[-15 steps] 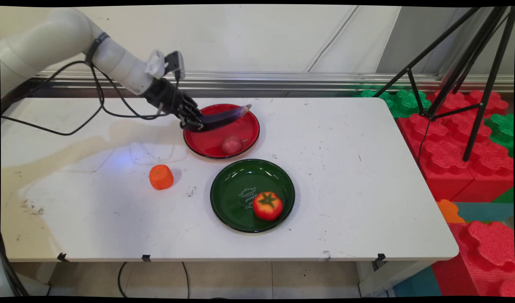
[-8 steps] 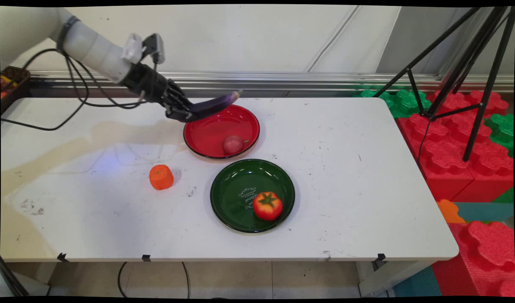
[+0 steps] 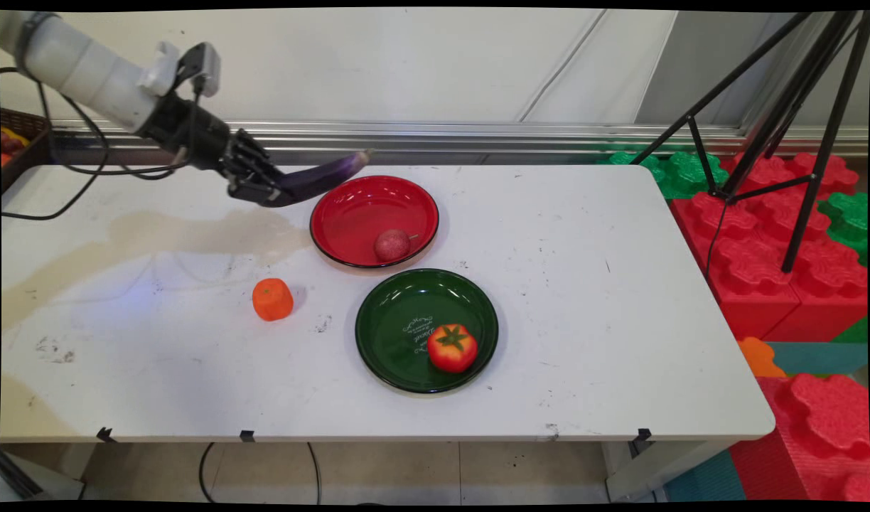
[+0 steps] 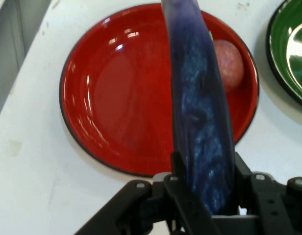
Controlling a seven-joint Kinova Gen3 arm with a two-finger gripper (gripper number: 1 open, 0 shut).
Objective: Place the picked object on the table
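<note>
Gripper is clamped on the thick end of the purple eggplant, airborne over the table just left of the red plate. Change vs a second ago: eggplant was low over the red plate's far-left part, now lifted and pulled left and clear of the rim, tip pointing right and slightly up. Hand view confirms fingers pinching both sides of the eggplant, plate below. Reddish round fruit sits unmoved in the red plate. Orange on the table nearer left, green plate with tomato near centre, all unchanged.
</note>
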